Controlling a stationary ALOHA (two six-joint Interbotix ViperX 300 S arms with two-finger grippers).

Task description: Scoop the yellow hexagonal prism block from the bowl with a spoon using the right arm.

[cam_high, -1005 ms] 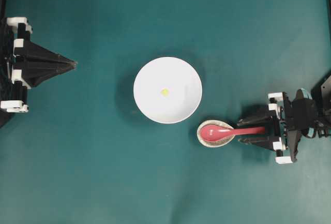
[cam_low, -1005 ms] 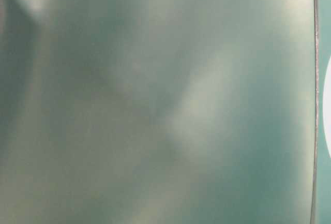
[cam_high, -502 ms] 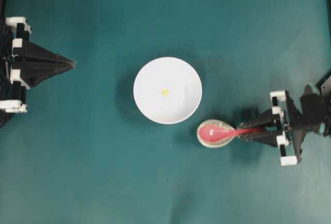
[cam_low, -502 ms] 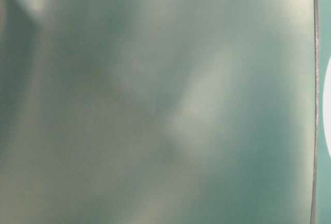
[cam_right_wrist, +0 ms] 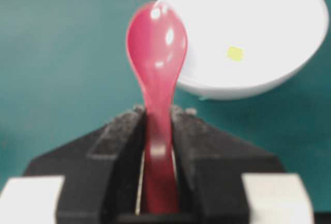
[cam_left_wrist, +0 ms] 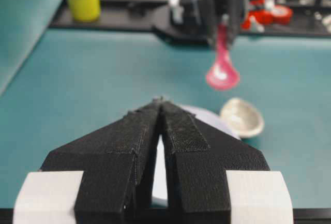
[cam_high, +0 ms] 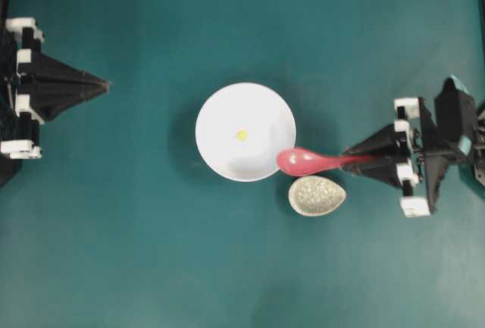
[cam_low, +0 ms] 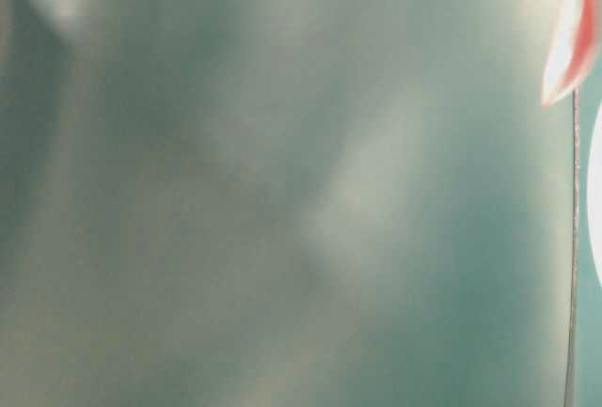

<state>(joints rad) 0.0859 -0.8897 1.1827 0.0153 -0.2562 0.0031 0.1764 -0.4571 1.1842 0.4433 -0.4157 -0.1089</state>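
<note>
The left gripper (cam_high: 106, 84) sits left of the bowl (cam_high: 220, 116), jaws pressed together, holding nothing. The block (cam_high: 241, 135) lies mid-bowl. The spoon (cam_high: 303, 161) hangs over the bowl's right rim, its handle clamped in the right gripper (cam_high: 356, 160).

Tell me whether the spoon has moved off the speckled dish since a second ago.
Yes. The spoon, held by the right gripper, now hangs beside the speckled dish, its scoop at the bowl rim.
</note>
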